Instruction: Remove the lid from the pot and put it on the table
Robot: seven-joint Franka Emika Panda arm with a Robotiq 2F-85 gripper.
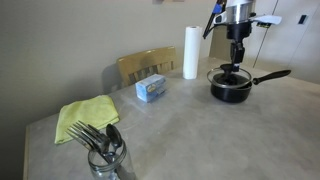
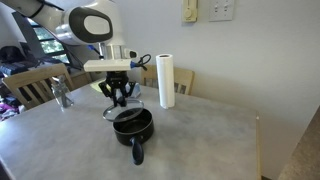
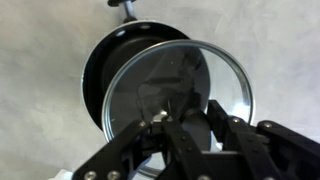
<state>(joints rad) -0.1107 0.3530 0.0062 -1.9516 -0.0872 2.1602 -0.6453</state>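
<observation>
My gripper (image 3: pixel 183 118) is pinched on the lid (image 3: pixel 205 70) at its centre, with the knob hidden between my fingers. In the wrist view the lid is off the pot (image 3: pixel 100 60), raised above it and offset toward 4 o'clock. The pot sits on the table (image 1: pixel 190 130), its handle at 12 o'clock.

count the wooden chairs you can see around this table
2, in an exterior view: one chair beside the jar, another chair behind the paper towel roll. More may be out of frame.
</observation>
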